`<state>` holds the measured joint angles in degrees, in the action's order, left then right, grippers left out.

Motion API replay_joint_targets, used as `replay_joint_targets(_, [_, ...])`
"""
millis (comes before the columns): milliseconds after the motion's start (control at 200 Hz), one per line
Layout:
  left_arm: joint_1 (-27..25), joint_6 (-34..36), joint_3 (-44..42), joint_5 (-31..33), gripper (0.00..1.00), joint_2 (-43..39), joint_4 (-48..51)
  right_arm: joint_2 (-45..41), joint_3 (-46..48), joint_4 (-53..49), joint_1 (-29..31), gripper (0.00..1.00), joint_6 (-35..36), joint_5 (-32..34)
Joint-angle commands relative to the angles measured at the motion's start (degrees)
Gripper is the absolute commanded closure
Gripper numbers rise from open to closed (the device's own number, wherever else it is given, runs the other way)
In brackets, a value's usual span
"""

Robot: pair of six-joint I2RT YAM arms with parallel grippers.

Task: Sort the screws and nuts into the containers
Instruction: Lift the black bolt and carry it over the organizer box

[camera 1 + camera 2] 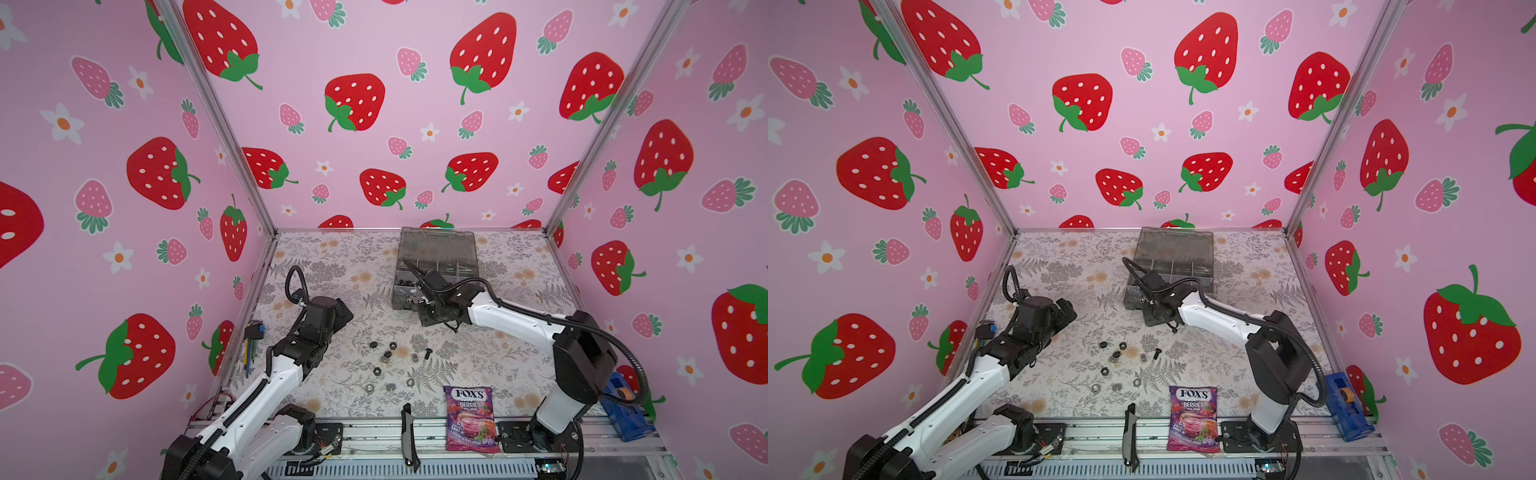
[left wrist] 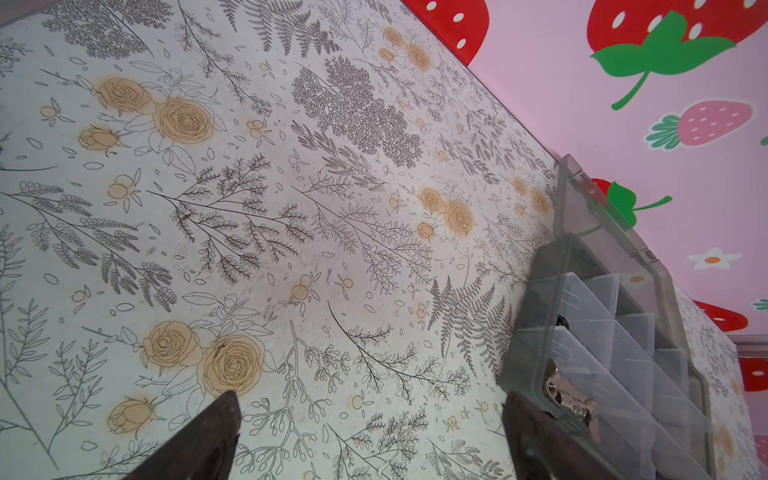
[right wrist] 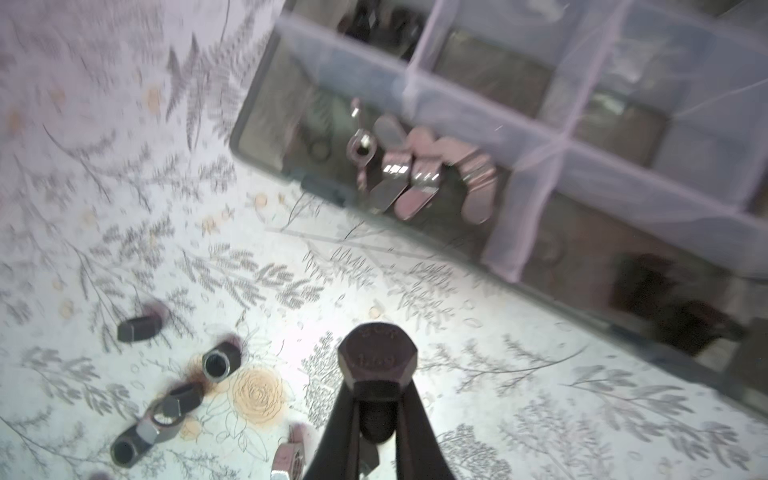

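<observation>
One of the screws (image 3: 377, 359), a black hex-headed bolt, is gripped by its shaft between the right jaws, which are closed on it. Its head sticks out past their tips, above the worktop (image 3: 415, 282) and just short of the near wall of the organiser box (image 3: 266, 137). That wall stands between the bolt and the compartments. The box stands open at the worktop's far edge, and silver winged nuts (image 3: 415, 174) lie in its near corner compartment.

Loose nuts (image 1: 386, 355) are scattered at the middle of the worktop, with a second screw (image 1: 428, 352) just beside them. A candy bag (image 1: 471, 417) and a black cutter (image 1: 409, 432) lie at the near edge.

The left jaws are spread wide and empty, hovering over bare worktop to the left of the box.

In both top views the right arm's wrist covers the held bolt. Only the right wrist view shows it.
</observation>
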<state>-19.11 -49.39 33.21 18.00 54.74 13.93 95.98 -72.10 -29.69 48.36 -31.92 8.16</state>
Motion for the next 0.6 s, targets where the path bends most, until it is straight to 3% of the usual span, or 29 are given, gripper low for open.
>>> replay_joint_targets(0, [0.4, -0.2, 0.6, 1.6, 0.01, -0.3, 0.2, -1.7, 1.3, -0.2, -4.5, 1.0, 1.8, 0.5])
replay_joint_targets(175, [0.3, -0.8, 0.7, 1.7, 0.01, 0.0, 0.1, 0.0, 1.0, 0.1, -10.2, 1.0, 4.1, -2.5])
replay_joint_targets(595, [0.3, -1.2, 0.5, 1.5, 0.01, -0.2, 0.6, 6.1, -1.0, -0.3, -13.1, 1.0, 7.5, -2.4])
